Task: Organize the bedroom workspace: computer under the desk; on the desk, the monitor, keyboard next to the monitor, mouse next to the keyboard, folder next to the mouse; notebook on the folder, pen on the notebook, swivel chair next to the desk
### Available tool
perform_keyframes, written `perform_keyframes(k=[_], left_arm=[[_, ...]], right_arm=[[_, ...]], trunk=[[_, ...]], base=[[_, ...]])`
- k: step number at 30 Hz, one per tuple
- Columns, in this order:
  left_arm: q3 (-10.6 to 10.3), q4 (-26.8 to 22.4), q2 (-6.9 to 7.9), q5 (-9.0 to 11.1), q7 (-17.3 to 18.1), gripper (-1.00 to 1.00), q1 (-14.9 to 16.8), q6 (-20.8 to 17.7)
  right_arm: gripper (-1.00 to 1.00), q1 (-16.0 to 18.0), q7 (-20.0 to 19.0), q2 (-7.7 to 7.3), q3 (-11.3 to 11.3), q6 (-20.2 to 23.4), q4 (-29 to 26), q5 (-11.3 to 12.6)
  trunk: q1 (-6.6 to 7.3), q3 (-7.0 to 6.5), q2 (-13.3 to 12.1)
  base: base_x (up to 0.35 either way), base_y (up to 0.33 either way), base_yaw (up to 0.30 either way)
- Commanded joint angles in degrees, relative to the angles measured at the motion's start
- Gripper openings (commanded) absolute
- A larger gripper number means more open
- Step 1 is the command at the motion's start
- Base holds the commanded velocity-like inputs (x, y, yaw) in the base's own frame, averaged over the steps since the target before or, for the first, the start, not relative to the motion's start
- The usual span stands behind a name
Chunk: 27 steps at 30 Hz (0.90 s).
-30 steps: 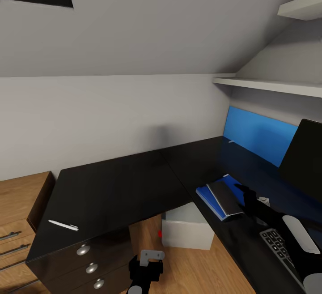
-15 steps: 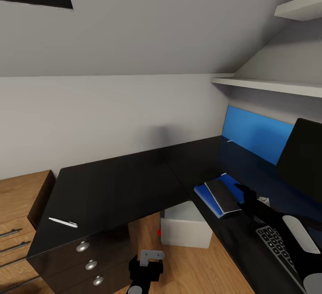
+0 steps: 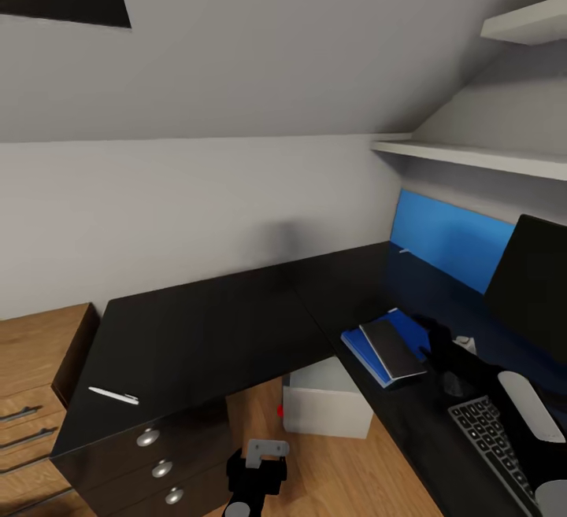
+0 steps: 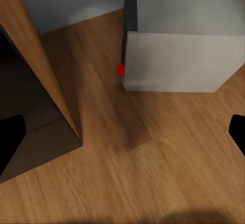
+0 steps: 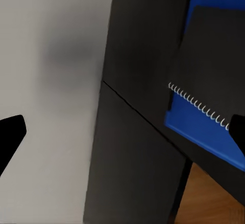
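Now your head camera has swung a little since a second ago: the whole scene sits slightly shifted, with the monitor (image 3: 531,285) and shelves (image 3: 472,156) drawn a touch inward, while the things on the table (image 3: 205,328) lie as they did. Your right gripper (image 3: 441,336) has eased forward and now hangs at the right-hand edge of the folder (image 3: 409,328), its dark arm running back across the keyboard (image 3: 492,442) toward the lower right. In the right wrist view its two fingertips (image 5: 10,132) stand far apart at opposite edges, so it is spread wide and holds nothing. Your left gripper (image 3: 256,474) hangs low in front of the drawers (image 3: 161,470), pointing down at the wooden floor (image 4: 143,173); its fingertips (image 4: 10,137) are likewise spread. The folder lies flat on the right wing of the table, its long axis running roughly along that wing's front edge. The notebook (image 3: 392,348) rests on top of it along the same line, its spiral edge (image 5: 199,106) toward the table's front edge. The pen (image 3: 113,396) lies well apart on the left wing, near the front edge above the drawers, pointing at a clear angle to that edge. The computer (image 3: 327,403) stands on the floor under the table's corner, its red light (image 4: 120,69) facing the left gripper.
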<state>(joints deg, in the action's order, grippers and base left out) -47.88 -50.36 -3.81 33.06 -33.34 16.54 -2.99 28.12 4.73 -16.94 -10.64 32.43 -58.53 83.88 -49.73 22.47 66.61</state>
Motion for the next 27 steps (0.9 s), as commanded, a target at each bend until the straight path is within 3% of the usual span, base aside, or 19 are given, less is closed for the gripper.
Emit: perform_keyframes(k=[1, 4, 5, 9, 10, 14, 15, 19, 22, 23, 27], left_arm=[[-0.2, -0.1, 0.03, 0.2, -0.5, 1.0, 0.1, -0.3], [-0.1, -0.1, 0.05, 0.2, -0.5, 1.0, 0.1, -0.3], [-0.1, -0.1, 0.07, 0.2, -0.5, 1.0, 0.1, -0.3], [-0.1, -0.1, 0.08, 0.2, -0.5, 1.0, 0.1, -0.3], [-0.2, -0.1, 0.05, 0.2, -0.6, 1.0, 0.1, -0.3], [-0.2, 0.0, 0.15, 0.3, -1.7, 1.0, 0.1, -0.3], [-0.2, 0.1, 0.2, 0.4, -1.9, 1.0, 0.1, -0.3], [-0.1, 1.6, 0.81, 2.5, -2.5, 1.0, 0.0, -0.2], [-0.2, 2.5, 1.45, 4.7, -2.6, 1.0, 0.1, -0.3], [-0.2, 3.1, 2.07, 6.3, -2.7, 1.0, 0.0, -0.2], [-0.4, 5.4, 3.81, 8.7, -2.6, 1.0, 0.0, -0.2]], right_arm=[[1.0, -0.2, 0.7, 0.06, -0.1, 0.3, -1.4, -1.0], [1.0, -0.9, 1.8, 0.2, 0.0, 0.3, -3.6, -4.0], [1.0, -1.5, 3.6, 0.49, 0.0, 0.3, -5.5, -6.1], [1.0, -2.7, 9.8, 1.45, 0.1, 0.4, -10.6, -10.1], [1.0, -3.7, 19.3, 3.07, 0.1, 0.5, -16.4, -13.4], [1.0, -4.8, 34.3, 6.55, 0.2, 0.4, -23.9, -18.1], [1.0, -4.9, 36.1, 6.92, 0.2, 0.4, -24.7, -18.9], [1.0, -5.2, 41.1, 8.69, 0.3, 0.4, -26.9, -22.5], [1.0, -5.3, 42.4, 10.25, 0.3, 0.5, -27.5, -23.5], [1.0, -5.4, 42.9, 11.4, 0.3, 0.6, -27.8, -23.9], [1.0, -5.8, 43.5, 13.16, 0.3, 0.7, -28.4, -24.5]], trunk=[[0.22, -0.12, -0.4], [0.88, -0.66, -1.6], [1.1, -0.83, -2.0], [1.98, -1.55, -3.6], [2.2, -1.73, -4.0], [3.08, -2.45, -5.6], [3.3, -2.63, -6.0], [4.18, -3.35, -7.6], [4.84, -3.89, -8.8], [5.05, -4.07, -9.2], [5.93, -4.78, -10.8]], base=[[0.0, 0.0, 0.0], [0.0, 0.0, 0.0], [0.0, 0.0, 0.0], [0.0, 0.0, 0.0], [0.0, 0.0, 0.0], [0.0, 0.0, 0.0], [0.0, 0.0, 0.0], [0.0, 0.0, 0.0], [0.0, 0.0, 0.0], [0.0, 0.0, 0.0], [0.0, 0.0, 0.0]])
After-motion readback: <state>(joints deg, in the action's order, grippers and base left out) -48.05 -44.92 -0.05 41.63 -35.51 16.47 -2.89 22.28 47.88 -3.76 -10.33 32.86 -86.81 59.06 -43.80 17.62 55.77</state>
